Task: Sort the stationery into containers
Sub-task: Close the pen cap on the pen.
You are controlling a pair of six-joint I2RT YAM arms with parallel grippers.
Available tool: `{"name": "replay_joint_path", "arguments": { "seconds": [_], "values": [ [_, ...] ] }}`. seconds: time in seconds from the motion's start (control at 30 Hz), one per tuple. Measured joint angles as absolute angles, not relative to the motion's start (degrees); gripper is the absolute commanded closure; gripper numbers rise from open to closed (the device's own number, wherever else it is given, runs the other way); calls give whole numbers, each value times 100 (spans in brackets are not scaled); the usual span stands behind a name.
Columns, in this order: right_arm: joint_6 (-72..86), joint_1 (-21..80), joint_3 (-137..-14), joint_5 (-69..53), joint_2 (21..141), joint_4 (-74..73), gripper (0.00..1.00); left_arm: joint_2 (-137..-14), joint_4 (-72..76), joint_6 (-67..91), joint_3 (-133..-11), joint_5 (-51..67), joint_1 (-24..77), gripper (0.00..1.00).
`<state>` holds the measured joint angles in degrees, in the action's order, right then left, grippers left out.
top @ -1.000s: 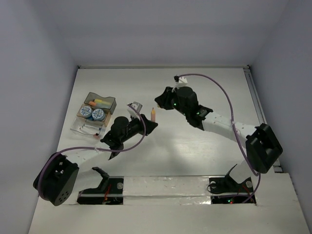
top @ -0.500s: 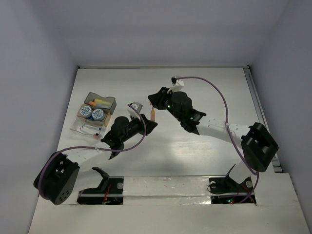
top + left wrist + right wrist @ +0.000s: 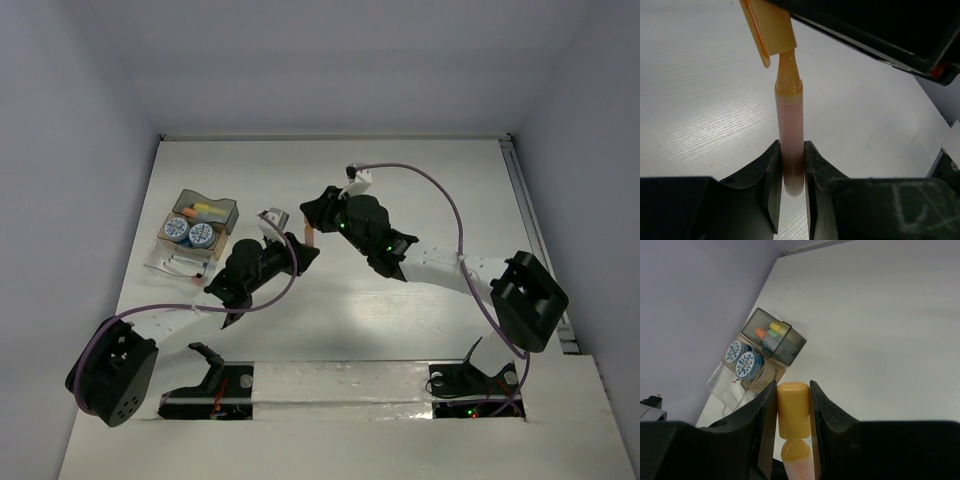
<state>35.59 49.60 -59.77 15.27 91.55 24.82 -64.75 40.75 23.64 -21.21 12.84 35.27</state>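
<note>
My left gripper (image 3: pixel 303 256) is shut on the lower end of a pinkish-orange marker (image 3: pixel 790 125) and holds it upright above the table. My right gripper (image 3: pixel 316 214) is shut on the marker's yellow-orange cap (image 3: pixel 793 407), which sits at the marker's tip (image 3: pixel 796 454). The cap also shows in the left wrist view (image 3: pixel 771 25). At the left stand the containers: a grey box (image 3: pixel 224 212) holding several pastel markers (image 3: pixel 771 332), two round blue-white pots (image 3: pixel 190 232), and a clear tray (image 3: pixel 163 262).
The containers are grouped close to the left wall (image 3: pixel 80 200). A white rail (image 3: pixel 530 230) runs along the table's right edge. Both arms meet near the table's middle, the purple cables arching over them.
My right gripper has moved left and down onto the top of the marker held by the left gripper. The left arm has barely moved.
</note>
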Motion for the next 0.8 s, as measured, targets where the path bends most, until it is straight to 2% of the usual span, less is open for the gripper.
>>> {"name": "replay_joint_path", "arguments": {
  "seconds": [0.3, 0.8],
  "values": [
    [3555, 5081, -5824, 1627, 9157, 2674, 100, -6313, 3865, 2335, -2121, 1111, 3527, 100],
    [3273, 5837, -5109, 2738, 9155, 3951, 100, -5723, 3306, 2342, -1962, 1052, 3586, 100]
  ]
}}
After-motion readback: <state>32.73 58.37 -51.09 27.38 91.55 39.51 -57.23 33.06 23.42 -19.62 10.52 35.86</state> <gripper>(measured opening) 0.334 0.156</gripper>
